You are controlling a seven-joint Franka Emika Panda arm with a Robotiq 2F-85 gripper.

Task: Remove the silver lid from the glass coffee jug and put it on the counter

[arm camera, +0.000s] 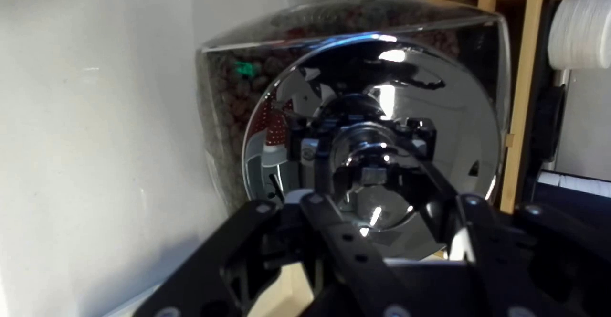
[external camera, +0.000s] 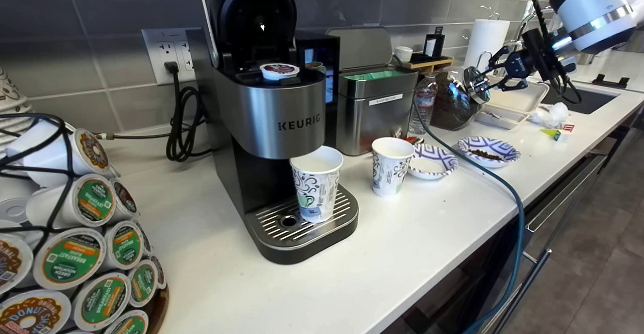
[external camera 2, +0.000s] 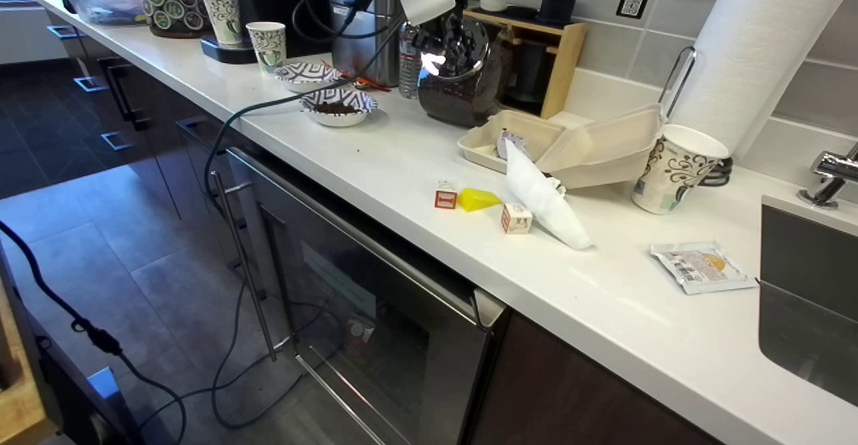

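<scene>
The arm point(external camera: 596, 17) enters an exterior view at the top right and slopes downward over the counter point(external camera 2: 402, 157), with the gripper point(arm camera: 374, 176) aligned on the silver lid point(external camera: 473, 84). The fingers point(arm camera: 441, 188) are spread apart, one to each side of the lid's knob; whether they press on it cannot be determined. The lid covers the slanted mouth of the glass coffee jug point(external camera: 449, 103), which stands nearer the back edge of the counter than the front edge. Along the back edge, a wooden shelf point(external camera 2: 573, 63) stands close behind the jug, a water bottle point(external camera: 425, 100) stands beside it on the coffee machine point(external camera: 256, 122) side, and a takeout container point(external camera 2: 593, 147) lies open on the opposite side. Toward the front edge, a patterned bowl point(external camera: 444, 157) and a bowl with dark bits point(external camera 2: 338, 120) occupy the area forward of the bottle and jug. Farther along the front edge, toward the sink point(external camera 2: 808, 250), are a lettered block point(external camera 2: 446, 197), a yellow piece point(external camera 2: 478, 199), a second block point(external camera 2: 517, 220) and a white napkin point(external camera 2: 544, 197). Open white surface runs from the jug's foot to the front edge, between the bowl with dark bits and the blocks. A further open area lies between the coffee machine and the front edge. A blue-green cable point(external camera: 519, 238) crosses past the bowls in both exterior views and drops over the front edge.
</scene>
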